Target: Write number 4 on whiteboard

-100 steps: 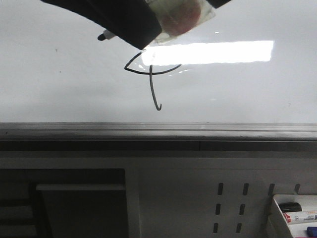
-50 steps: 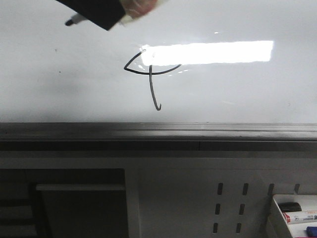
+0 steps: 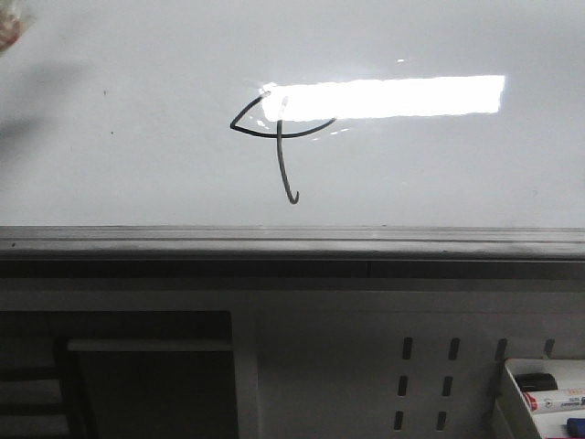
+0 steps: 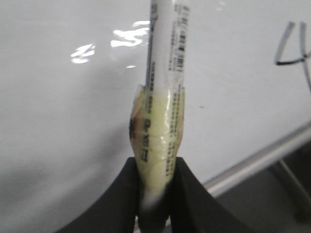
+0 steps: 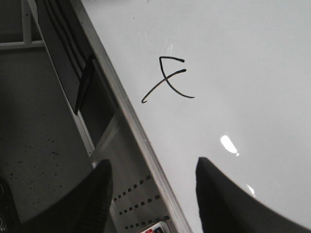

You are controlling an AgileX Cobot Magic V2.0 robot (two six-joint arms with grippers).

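Observation:
The whiteboard [image 3: 137,174] is a glossy white board with a grey edge rail. The number 4 [image 3: 279,151] is drawn on it in thin black line, with a pointed loop, a crossbar and a hooked stem. It also shows in the left wrist view [image 4: 296,51] and the right wrist view [image 5: 167,80]. My left gripper [image 4: 155,182] is shut on a taped white marker [image 4: 163,87], held over bare board away from the figure. Only a sliver of it shows at the front view's top left corner [image 3: 7,27]. My right gripper [image 5: 153,191] is open and empty above the board's edge rail.
The grey edge rail [image 3: 292,240] runs below the board. Under it is a grey perforated panel [image 3: 425,380]. A white tray with markers [image 3: 544,393] sits at the lower right. A dark recess [image 3: 146,375] lies at the lower left.
My left gripper with the marker has moved left, away from the number 4, nearly out of the front view. The figure itself is unchanged.

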